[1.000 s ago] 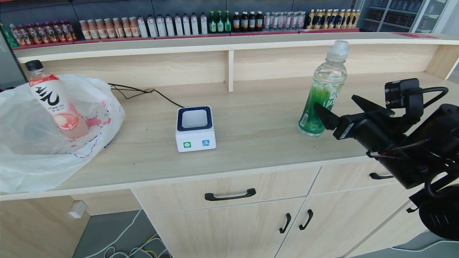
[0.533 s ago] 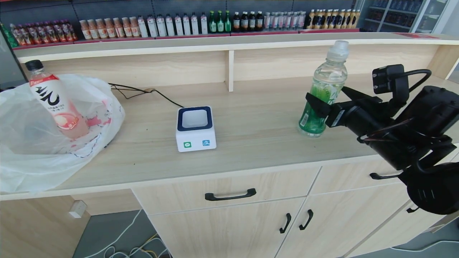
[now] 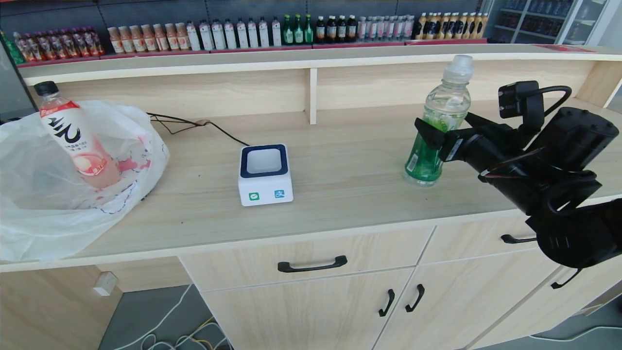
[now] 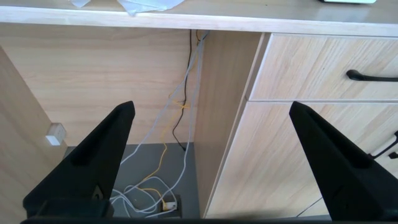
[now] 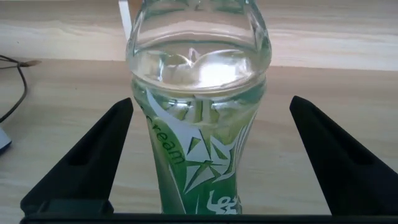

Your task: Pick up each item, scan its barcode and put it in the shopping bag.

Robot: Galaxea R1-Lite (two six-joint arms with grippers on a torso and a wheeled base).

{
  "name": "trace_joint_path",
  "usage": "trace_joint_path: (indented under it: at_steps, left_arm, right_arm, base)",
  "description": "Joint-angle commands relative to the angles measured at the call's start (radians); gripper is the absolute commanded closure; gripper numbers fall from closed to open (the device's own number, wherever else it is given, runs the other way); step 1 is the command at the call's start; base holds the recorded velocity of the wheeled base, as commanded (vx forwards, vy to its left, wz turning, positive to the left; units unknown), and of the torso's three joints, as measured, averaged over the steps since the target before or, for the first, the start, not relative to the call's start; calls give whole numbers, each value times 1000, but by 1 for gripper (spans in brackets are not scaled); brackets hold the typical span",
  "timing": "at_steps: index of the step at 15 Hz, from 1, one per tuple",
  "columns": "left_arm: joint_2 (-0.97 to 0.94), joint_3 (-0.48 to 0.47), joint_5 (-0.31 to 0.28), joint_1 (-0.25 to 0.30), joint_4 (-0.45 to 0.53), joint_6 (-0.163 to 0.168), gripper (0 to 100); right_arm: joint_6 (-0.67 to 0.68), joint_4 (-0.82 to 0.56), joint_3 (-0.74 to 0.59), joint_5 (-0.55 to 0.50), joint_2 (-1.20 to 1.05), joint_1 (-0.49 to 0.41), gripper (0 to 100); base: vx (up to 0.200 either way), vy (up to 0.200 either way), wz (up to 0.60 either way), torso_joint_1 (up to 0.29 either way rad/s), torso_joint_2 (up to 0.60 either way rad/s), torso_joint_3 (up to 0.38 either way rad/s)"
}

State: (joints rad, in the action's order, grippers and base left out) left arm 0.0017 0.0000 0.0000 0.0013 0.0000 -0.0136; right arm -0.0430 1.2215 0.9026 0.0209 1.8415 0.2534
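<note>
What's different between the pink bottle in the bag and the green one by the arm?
The pink bottle has a black cap; the green bottle a pale one. The pink bottle leans inside the shopping bag; the green bottle stands upright on the counter. Only the green bottle sits between the open fingers of the right gripper. Both are capped plastic drink bottles.

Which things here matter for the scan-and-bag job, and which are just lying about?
Job: clear green-labelled bottle, open right gripper around it, white blue-rimmed cube scanner, translucent plastic shopping bag, pink black-capped bottle inside it.
Lying about: black cable behind the scanner, rows of drinks on the back shelf.
</note>
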Motion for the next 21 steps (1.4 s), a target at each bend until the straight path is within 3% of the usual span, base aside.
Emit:
trace_joint_path:
  at_steps: [1, 3, 21]
  left_arm:
    - [0, 0, 0, 0, 0, 0, 0]
    - [0, 0, 0, 0, 0, 0, 0]
    - [0, 0, 0, 0, 0, 0, 0]
  right_arm:
    - [-2, -36, 56, 2, 25, 1, 0]
    - [-25, -79, 81, 53, 25, 1, 0]
    - [8, -103, 96, 67, 62, 4, 0]
  base:
    - [0, 0, 0, 0, 0, 0]
    - [0, 0, 0, 0, 0, 0]
    - [0, 0, 0, 0, 0, 0]
